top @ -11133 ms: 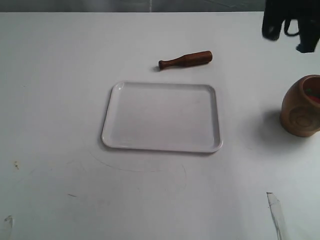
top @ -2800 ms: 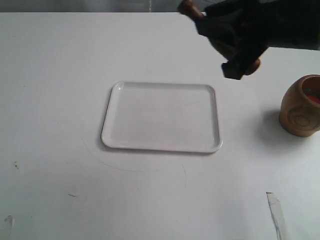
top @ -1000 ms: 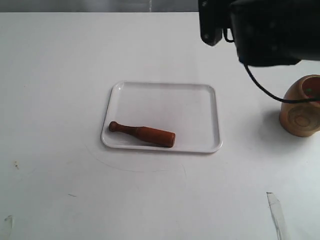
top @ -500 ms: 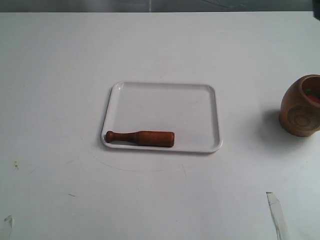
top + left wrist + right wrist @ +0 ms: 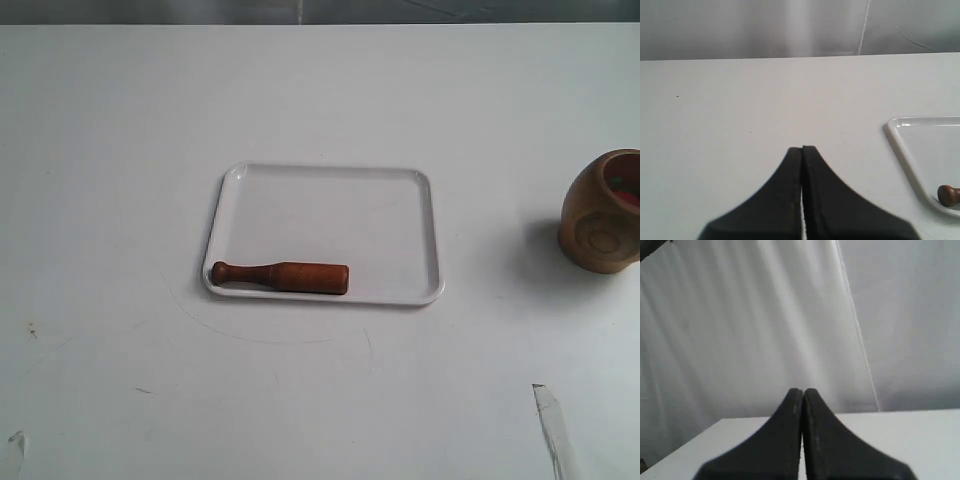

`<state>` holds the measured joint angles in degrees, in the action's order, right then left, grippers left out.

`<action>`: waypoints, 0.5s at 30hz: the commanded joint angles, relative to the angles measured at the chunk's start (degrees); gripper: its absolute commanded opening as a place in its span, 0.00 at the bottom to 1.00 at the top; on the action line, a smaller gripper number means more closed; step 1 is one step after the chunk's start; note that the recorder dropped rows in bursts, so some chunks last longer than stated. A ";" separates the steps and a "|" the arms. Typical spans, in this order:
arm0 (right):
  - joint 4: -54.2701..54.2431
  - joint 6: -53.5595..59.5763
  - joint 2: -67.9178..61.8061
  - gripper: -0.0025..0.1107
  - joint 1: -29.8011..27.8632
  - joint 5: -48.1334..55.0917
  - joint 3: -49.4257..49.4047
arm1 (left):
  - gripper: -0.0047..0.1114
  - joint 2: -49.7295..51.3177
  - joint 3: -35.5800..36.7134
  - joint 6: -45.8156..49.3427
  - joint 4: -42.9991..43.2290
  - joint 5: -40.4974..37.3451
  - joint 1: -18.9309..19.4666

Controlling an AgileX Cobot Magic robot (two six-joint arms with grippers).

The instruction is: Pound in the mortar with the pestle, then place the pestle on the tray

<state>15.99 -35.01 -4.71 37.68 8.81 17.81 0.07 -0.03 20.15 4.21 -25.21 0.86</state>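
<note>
The dark reddish-brown pestle (image 5: 280, 276) lies flat inside the white tray (image 5: 330, 210), along its near rim, knob end toward the left. The light-brown wooden mortar (image 5: 602, 212) stands at the right edge of the exterior view, with something red and green inside. Neither arm shows in the exterior view. In the left wrist view my left gripper (image 5: 802, 149) is shut and empty above bare table, with the tray's corner (image 5: 900, 131) and the pestle's knob (image 5: 949, 195) off to one side. My right gripper (image 5: 802, 390) is shut and empty, facing a grey curtain.
A strip of clear tape (image 5: 553, 425) lies near the front right of the white table. Small dark marks (image 5: 32, 330) dot the front left. A grey curtain (image 5: 765, 315) hangs behind the table's far edge.
Since a second ago the right arm has left the exterior view. The pestle rolled slightly toward the tray's near rim and has lain still over the last half second.
</note>
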 commanded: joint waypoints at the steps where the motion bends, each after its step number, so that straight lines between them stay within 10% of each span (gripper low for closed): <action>1: -6.11 -0.16 1.76 0.02 -0.44 5.33 -6.58 | 0.04 -0.07 0.03 -0.47 -0.42 0.17 -0.44; 12: -19.62 0.60 1.76 0.02 -0.44 18.77 -14.47 | 0.04 -0.07 0.03 -0.47 -0.42 0.17 -0.44; 15: -12.85 3.11 1.76 0.02 -0.44 7.66 -17.81 | 0.04 -0.07 0.03 -0.47 -0.42 0.17 -0.44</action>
<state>-1.36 -34.04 -3.18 37.68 23.09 2.47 0.07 -0.03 20.15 4.21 -25.21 0.86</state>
